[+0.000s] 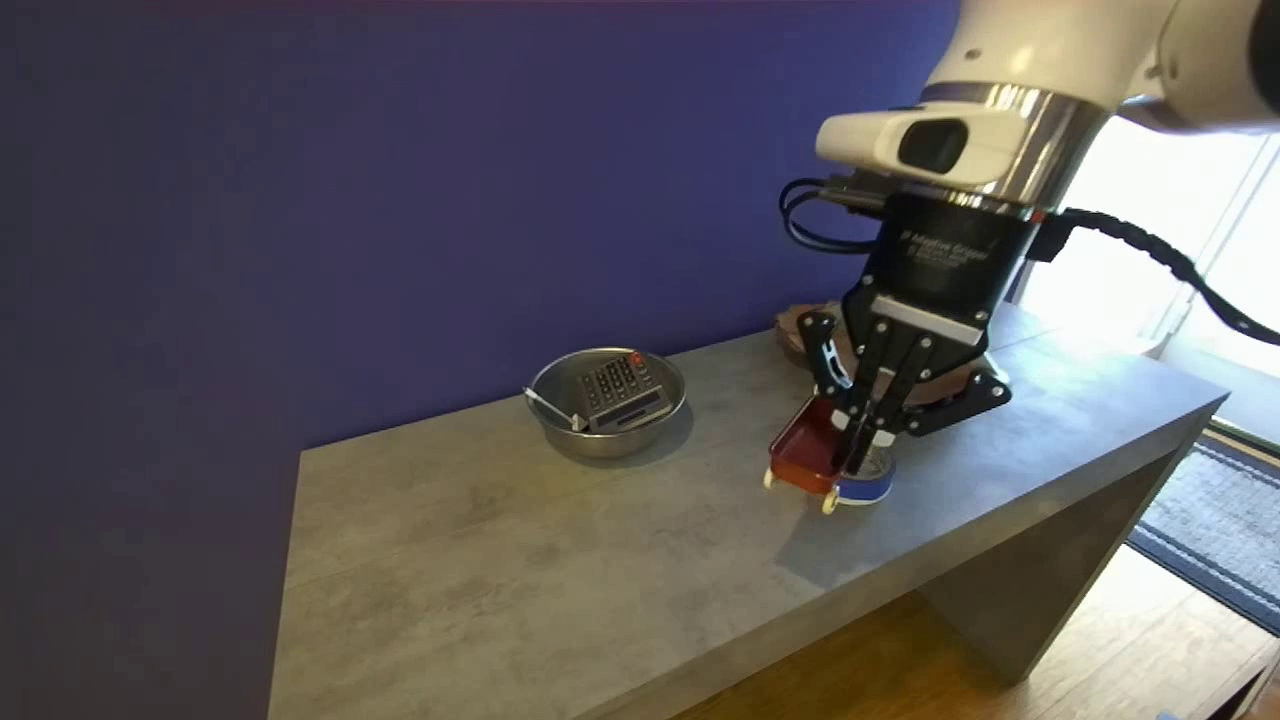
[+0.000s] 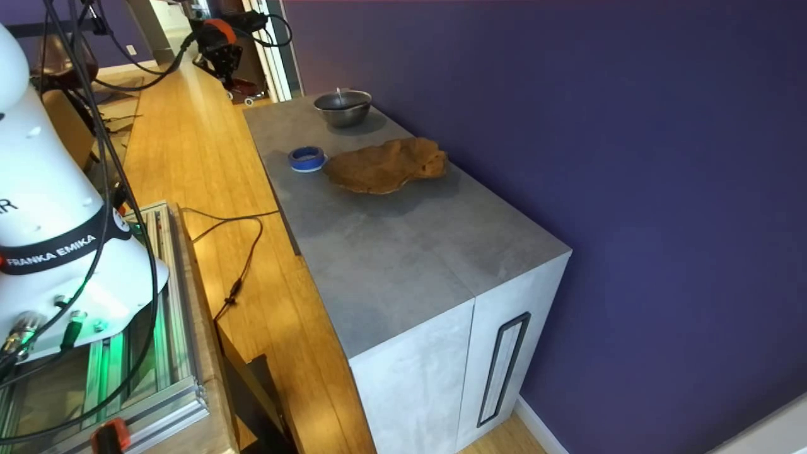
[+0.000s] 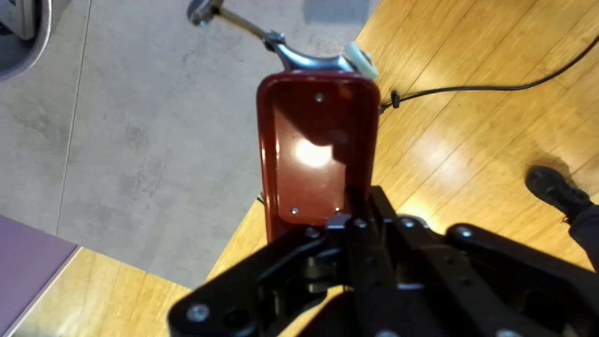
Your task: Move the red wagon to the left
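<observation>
The red wagon (image 3: 313, 154) is held in the air: right of centre in an exterior view (image 1: 803, 455), upper left in an exterior view (image 2: 244, 88), and mid-frame in the wrist view, its handle (image 3: 302, 59) reaching to the upper left. The gripper (image 1: 853, 460) is drawn nearly closed, pinching the wagon's side wall. A roll of blue tape (image 2: 307, 159) sits on the table (image 2: 391, 252), left of centre in an exterior view, close by a brown tray (image 2: 384, 167). Mid-frame in an exterior view, a metal bowl (image 1: 608, 445) holds a calculator (image 1: 622, 395).
</observation>
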You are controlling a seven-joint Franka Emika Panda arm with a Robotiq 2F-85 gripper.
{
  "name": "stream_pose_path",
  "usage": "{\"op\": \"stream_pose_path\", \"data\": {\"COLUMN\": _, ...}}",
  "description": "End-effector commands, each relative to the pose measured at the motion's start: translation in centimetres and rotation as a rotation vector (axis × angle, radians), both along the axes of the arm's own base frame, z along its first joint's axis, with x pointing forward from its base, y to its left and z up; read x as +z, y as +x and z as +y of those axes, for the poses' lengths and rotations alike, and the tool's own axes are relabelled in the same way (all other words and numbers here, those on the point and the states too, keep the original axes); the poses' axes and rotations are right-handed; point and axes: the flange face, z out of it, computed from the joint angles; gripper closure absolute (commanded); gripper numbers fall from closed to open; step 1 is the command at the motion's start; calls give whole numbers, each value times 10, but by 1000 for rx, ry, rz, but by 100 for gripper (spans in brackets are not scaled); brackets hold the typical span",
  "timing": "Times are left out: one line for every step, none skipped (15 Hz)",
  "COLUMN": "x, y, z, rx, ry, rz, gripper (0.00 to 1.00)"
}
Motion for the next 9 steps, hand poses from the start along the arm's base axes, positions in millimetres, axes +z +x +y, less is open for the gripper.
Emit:
{"op": "stream_pose_path", "data": {"x": -6, "y": 7, "z": 8, "rx": 1, "ry": 0, "rz": 8, "gripper": 95}}
{"op": "stream_pose_path", "data": {"x": -11, "y": 12, "z": 14, "rx": 1, "ry": 2, "rz": 18, "gripper": 95}}
{"op": "stream_pose_path", "data": {"x": -14, "y": 15, "z": 17, "rx": 1, "ry": 5, "rz": 25, "gripper": 95}}
{"op": "stream_pose_path", "data": {"x": -15, "y": 17, "z": 19, "rx": 1, "ry": 6, "rz": 28, "gripper": 95}}
{"op": "stream_pose_path", "data": {"x": -18, "y": 16, "z": 18, "rx": -48, "ry": -3, "rz": 34, "gripper": 99}}
{"op": "stream_pose_path", "data": {"x": -25, "y": 15, "z": 23, "rx": -142, "ry": -9, "rz": 33, "gripper": 99}}
{"op": "stream_pose_path", "data": {"x": -32, "y": 16, "z": 29, "rx": -199, "ry": -5, "rz": 39, "gripper": 99}}
{"op": "stream_pose_path", "data": {"x": -39, "y": 19, "z": 35, "rx": -250, "ry": 7, "rz": 19, "gripper": 99}}
{"op": "stream_pose_path", "data": {"x": -47, "y": 20, "z": 40, "rx": -306, "ry": 10, "rz": 15, "gripper": 99}}
